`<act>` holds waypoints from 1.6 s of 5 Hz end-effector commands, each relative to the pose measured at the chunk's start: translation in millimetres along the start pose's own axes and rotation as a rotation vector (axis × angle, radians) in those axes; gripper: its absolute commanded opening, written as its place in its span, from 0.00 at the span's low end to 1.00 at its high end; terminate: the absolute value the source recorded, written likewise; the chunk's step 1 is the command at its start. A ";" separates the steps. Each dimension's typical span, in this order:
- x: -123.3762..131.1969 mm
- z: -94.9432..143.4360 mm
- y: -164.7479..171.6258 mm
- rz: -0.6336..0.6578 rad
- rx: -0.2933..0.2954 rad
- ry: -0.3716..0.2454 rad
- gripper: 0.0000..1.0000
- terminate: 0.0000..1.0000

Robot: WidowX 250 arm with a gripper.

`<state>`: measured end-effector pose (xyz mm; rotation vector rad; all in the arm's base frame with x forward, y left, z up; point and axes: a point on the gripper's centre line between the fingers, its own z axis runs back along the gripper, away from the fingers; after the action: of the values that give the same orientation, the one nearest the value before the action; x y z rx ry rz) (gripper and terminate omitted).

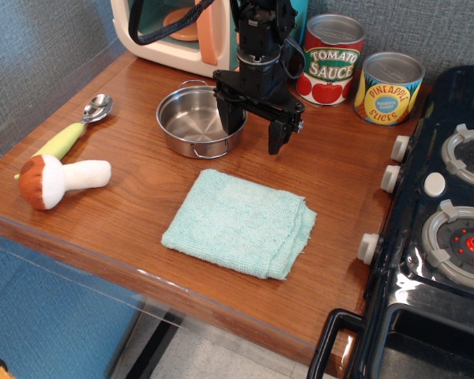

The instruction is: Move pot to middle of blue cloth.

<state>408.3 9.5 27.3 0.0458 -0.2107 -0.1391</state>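
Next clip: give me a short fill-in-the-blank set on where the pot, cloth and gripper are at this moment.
1. The pot sits on the wooden ____, not on the blue cloth.
2. The gripper has its jaws ____, one finger inside the pot.
3. The can nearest the stove is labelled pineapple ____.
4. The plush mushroom lies to the ____ of the cloth in the image.

Missing words: table; open; slices; left

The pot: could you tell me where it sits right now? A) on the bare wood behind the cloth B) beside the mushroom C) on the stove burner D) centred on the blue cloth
A: the pot rests on wood behind the blue cloth, untouched by it.
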 end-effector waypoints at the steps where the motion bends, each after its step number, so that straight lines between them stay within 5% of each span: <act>1: 4.9 15.2 12.7 0.045 0.008 -0.042 1.00 0.00; 2: 3.0 10.1 12.7 0.060 -0.008 -0.029 0.00 0.00; 4: -0.6 20.6 11.9 0.042 -0.029 -0.026 0.00 0.00; 6: -12.0 89.1 1.5 -0.108 -0.055 -0.154 0.00 0.00; 8: -60.0 100.0 -46.8 -0.329 -0.129 -0.133 0.00 0.00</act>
<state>318.5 -37.3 93.4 -0.0715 -0.2721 -0.4823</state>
